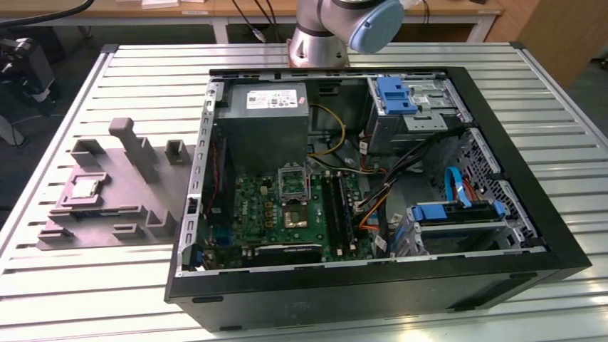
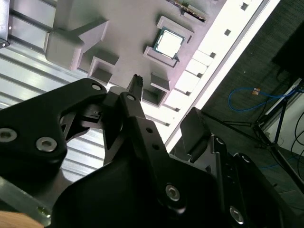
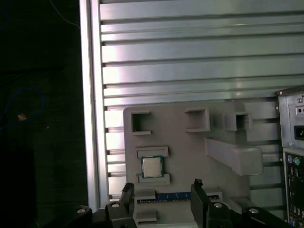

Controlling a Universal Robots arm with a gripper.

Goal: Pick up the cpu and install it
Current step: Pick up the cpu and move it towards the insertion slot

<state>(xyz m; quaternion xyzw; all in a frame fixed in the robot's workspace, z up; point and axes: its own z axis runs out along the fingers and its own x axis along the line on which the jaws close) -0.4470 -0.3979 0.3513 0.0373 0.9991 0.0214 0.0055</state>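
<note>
So the fingers (image 3: 197, 190) are spread wide with nothing between them, hanging over the near edge of the grey tray (image 3: 190, 142). Right by the tips there's a blue strip (image 3: 180, 195) lying in the tray, maybe a memory stick, can't really tell. Just past that is the cpu (image 3: 152, 166), lid up, flat in its own framed pocket, and it sits straight ahead of the gap between the fingers, a bit closer to one tip than the other. It's square, so no long axis to worry about, and its edges run parallel to the pocket walls. The small pockets (image 3: 196, 119) further along the tray look empty to me. Beyond the tray it's just the slatted desk (image 3: 190, 47). In the exterior view the tray sits beside the open case (image 1: 380, 292), on the exterior view's left, and the board (image 1: 252, 203) lies flat inside that case, well apart from the cpu.
</note>
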